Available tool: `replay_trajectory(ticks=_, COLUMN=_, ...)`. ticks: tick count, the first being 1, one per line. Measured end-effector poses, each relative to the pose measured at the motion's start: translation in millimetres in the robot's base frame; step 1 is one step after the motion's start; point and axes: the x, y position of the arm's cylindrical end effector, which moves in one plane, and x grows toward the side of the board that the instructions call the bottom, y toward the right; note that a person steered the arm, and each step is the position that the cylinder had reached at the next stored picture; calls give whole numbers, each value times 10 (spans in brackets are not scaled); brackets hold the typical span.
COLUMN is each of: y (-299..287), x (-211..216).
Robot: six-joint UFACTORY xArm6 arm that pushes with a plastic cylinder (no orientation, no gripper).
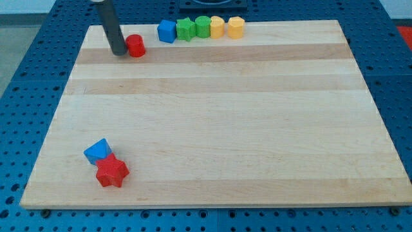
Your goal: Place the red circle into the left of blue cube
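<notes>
- Starting from the view's left, you've got two blocks parked near the bottom-left corner of the wooden surface [212, 129]: a blue block [98, 151], roughly cube or wedge shaped, and a red star [112, 171] touching it just below and a bit to the right.
- Up near the top-left of the surface, you'll see the dark rod coming down from the top edge, with my tip [119, 51] sitting on the wood.
- Right beside the tip, on its right and touching or as good as touching, is the red circle [136, 46], a short red cylinder. That's your task block.
- Move right and there's a small gap, then the blue cube [167, 31] close to the top edge. So the red circle is already on the cube's left side, a little lower in the view and not touching it.
- Carrying on right from the blue cube, you get a tight row along the top edge: a green block [186, 29], a second green block [203, 27], a yellow block [217, 27], then a more orange-yellow block [236, 28]. Exact shapes are hard to make out at this size.
- About the pincer: you won't find one in this view, it's just the straight rod, so there's no released or clenched state to tell.
</notes>
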Motion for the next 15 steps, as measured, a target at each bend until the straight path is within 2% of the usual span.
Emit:
replay_trajectory(ticks=1, y=-7, x=68)
replay_trajectory(ticks=2, y=-41, x=365)
replay_trajectory(ticks=3, y=127, x=412)
replay_trajectory(ticks=6, y=149, x=-94)
replay_trajectory(ticks=9, y=171, x=65)
replay_trajectory(ticks=11, y=171, x=-217)
replay_trajectory(ticks=12, y=171, x=-228)
replay_trajectory(ticks=13, y=171, x=6)
replay_trajectory(ticks=14, y=214, x=19)
replay_trajectory(ticks=15, y=225, x=-152)
